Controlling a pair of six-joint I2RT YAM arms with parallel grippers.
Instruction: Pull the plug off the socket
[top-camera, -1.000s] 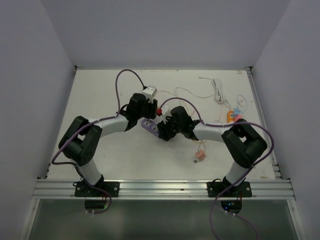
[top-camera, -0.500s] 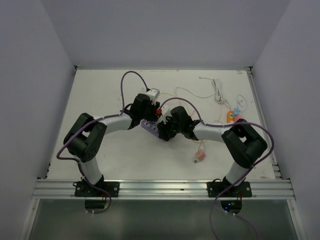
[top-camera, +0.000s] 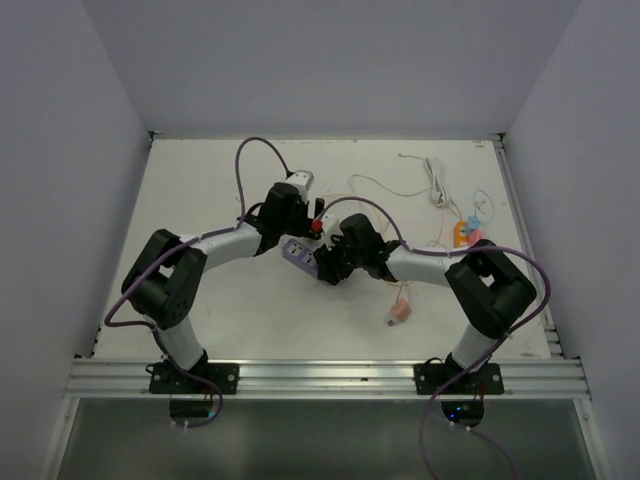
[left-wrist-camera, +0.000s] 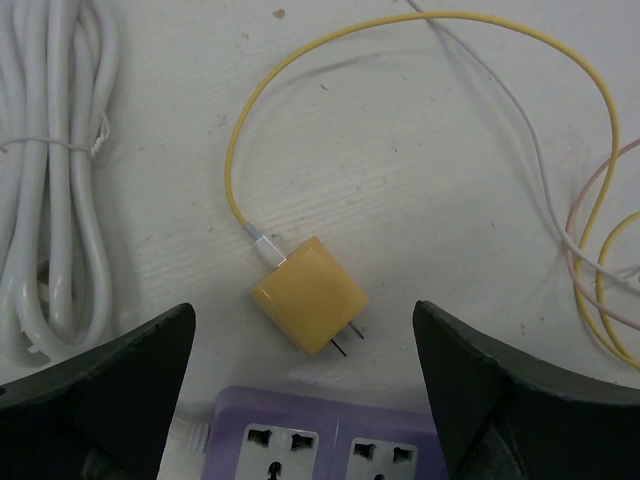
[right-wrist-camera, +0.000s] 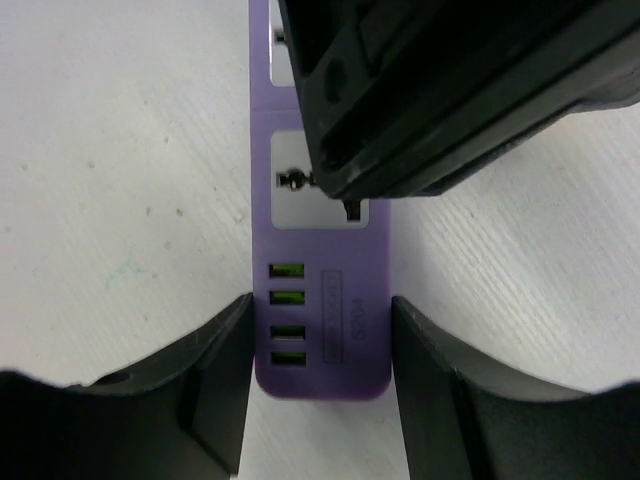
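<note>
The yellow plug (left-wrist-camera: 308, 307) lies loose on the table, its two prongs bare and pointing at the purple socket strip (left-wrist-camera: 300, 442) just below it. A thin yellow cable (left-wrist-camera: 420, 20) loops away from the plug. My left gripper (left-wrist-camera: 303, 325) hangs open above the plug, one finger on each side, touching nothing. My right gripper (right-wrist-camera: 320, 350) is shut on the socket strip (right-wrist-camera: 320, 300) at its USB end, fingers (right-wrist-camera: 215, 370) pressed to both long sides. In the top view both grippers meet at the strip (top-camera: 298, 251) in the table's middle, and the plug is hidden under the left gripper (top-camera: 298, 212).
A bundled white cable (left-wrist-camera: 50, 180) lies left of the plug. Thin white and pink wires (left-wrist-camera: 590, 260) run at its right. Farther right on the table are a white cord (top-camera: 435, 180), orange and pink pieces (top-camera: 465, 233) and a small pink plug (top-camera: 398, 313).
My left wrist has shifted slightly over the strip's far end and its jaws have gone from about half open to wide, letting go of the plug. The right arm has not moved.
</note>
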